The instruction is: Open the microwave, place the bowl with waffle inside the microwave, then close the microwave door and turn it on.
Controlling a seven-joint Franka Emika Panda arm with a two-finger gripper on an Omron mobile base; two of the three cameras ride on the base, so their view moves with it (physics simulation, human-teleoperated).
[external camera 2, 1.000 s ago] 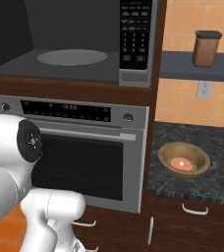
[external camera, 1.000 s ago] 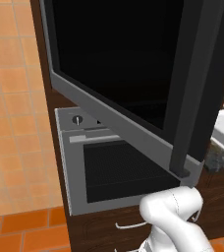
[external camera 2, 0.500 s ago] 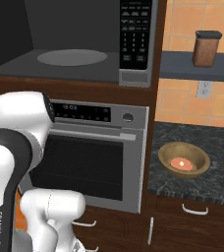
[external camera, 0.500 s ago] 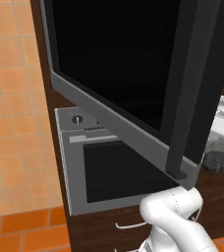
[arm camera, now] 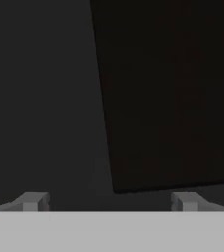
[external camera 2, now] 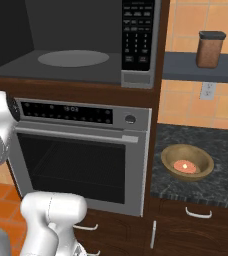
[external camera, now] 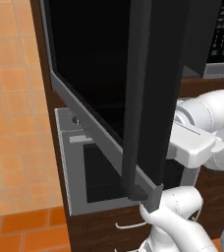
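The microwave (external camera 2: 86, 70) stands open, its grey inside and round turntable (external camera 2: 73, 58) bare, with the black keypad (external camera 2: 138, 30) to their right. The microwave door (external camera: 94, 74), black glass in a silver-grey frame, has swung far out toward the left base camera, its dark vertical handle (external camera: 138, 98) in front. The bowl with waffle (external camera 2: 187, 162) sits on the dark counter right of the oven. My gripper (arm camera: 109, 202) is open, its fingertips (arm camera: 33, 201) wide apart with nothing between them, facing dark door surfaces at close range. My arm (external camera: 202, 128) reaches in behind the door.
A silver oven (external camera 2: 81, 155) with a bar handle sits under the microwave. A brown jar (external camera 2: 209, 49) stands on the shelf at the upper right. Drawers with white handles (external camera 2: 198, 214) lie below the dark speckled counter (external camera 2: 221, 190). The open door blocks the left side.
The microwave door has swung wider open, toward the left. My arm has drawn to the left edge of the right base view and come into the left base view behind the door.
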